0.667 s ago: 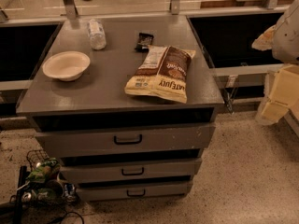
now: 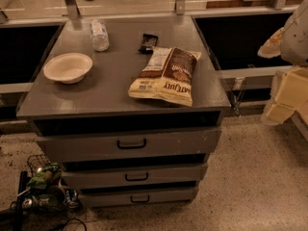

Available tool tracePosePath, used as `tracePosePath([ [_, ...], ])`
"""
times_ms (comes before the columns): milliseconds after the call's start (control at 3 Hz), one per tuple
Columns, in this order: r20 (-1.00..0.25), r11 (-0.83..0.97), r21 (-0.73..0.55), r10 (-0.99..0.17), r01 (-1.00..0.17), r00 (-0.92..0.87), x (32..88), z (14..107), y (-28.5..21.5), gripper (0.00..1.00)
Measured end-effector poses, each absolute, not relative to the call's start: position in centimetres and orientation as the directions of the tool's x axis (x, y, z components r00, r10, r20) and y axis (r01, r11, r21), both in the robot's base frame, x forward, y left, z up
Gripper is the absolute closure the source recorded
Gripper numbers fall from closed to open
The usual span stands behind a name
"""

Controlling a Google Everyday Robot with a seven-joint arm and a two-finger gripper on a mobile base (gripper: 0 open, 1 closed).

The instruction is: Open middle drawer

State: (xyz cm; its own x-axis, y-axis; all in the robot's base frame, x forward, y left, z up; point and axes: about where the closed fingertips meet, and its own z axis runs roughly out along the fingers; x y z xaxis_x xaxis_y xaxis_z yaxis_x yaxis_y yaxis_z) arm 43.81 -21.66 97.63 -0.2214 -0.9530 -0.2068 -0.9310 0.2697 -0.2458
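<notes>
Hanging at 3 o'clock by the frame's right edge, the tool (image 2: pixel 283 99) sits much where it did a moment ago, well apart from the cabinet and above the floor (image 2: pixel 260 177). Whether it is open or closed cannot be told. The pale arm above it has shifted only slightly.

Nothing on the cabinet has moved. The middle drawer (image 2: pixel 163 175) is at 6 o'clock, between the top drawer (image 2: pixel 183 142) and the bottom drawer (image 2: pixel 168 195). It lies as it did, its front in step with the others, so it reads as shut. Its black handle (image 2: pixel 136 177) is bare and untouched. By this showing the task has hardly begun; the tool must first cross toward 6 o'clock and drop to handle height.

On the tabletop (image 2: pixel 96 97) a bowl (image 2: pixel 67 67) lies at 9 o'clock, a bottle (image 2: pixel 99 34) at 11 o'clock, a dark packet (image 2: pixel 148 41) at 12 o'clock, and a chip bag (image 2: pixel 166 75) in the middle, near the front edge. None of these hangs over the drawer fronts, so they should not trouble a low pull.

The likelier snag sits lower. The top drawer is flush with the middle one, leaving the handle clear. A wire basket (image 2: pixel 45 184) with clutter stands on the floor at 8 o'clock, just beside the cabinet's left corner, though off the path from the right.
</notes>
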Motion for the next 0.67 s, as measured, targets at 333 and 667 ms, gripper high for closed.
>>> tracePosePath([
  [333, -0.207, 0.270, -0.246, -0.953, -0.931, -0.221, 43.82, 97.63, -21.66, 0.45],
  [667, -0.207, 0.270, -0.246, -0.953, -0.931, -0.222, 43.82, 97.64, -21.66, 0.69],
])
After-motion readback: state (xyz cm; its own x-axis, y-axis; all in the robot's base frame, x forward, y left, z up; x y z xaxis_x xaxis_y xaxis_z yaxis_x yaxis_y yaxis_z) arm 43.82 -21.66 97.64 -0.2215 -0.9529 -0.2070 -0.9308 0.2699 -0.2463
